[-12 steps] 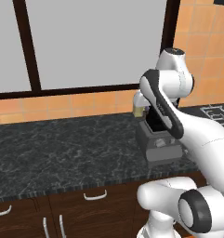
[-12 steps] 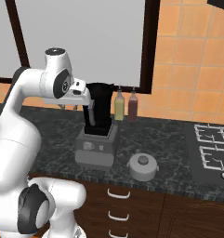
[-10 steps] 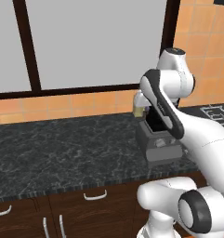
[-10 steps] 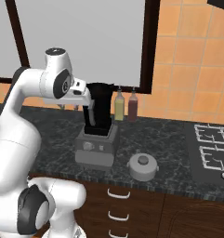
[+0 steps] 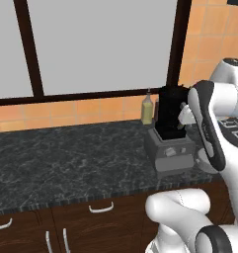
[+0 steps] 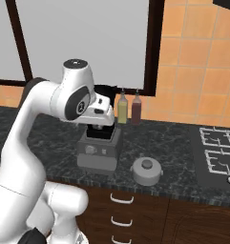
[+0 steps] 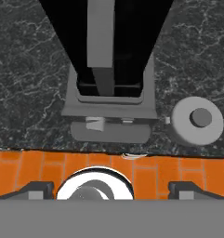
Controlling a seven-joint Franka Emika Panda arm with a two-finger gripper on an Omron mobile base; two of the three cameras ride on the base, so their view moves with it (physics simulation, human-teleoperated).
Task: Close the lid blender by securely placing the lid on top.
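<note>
The open, empty gripper is drawn back in front of the tall black blender; next it only needs to back away.

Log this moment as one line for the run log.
phase: retreat | gripper: open, empty, above counter edge | lid: on top of blender jar | blender jar: covered
</note>
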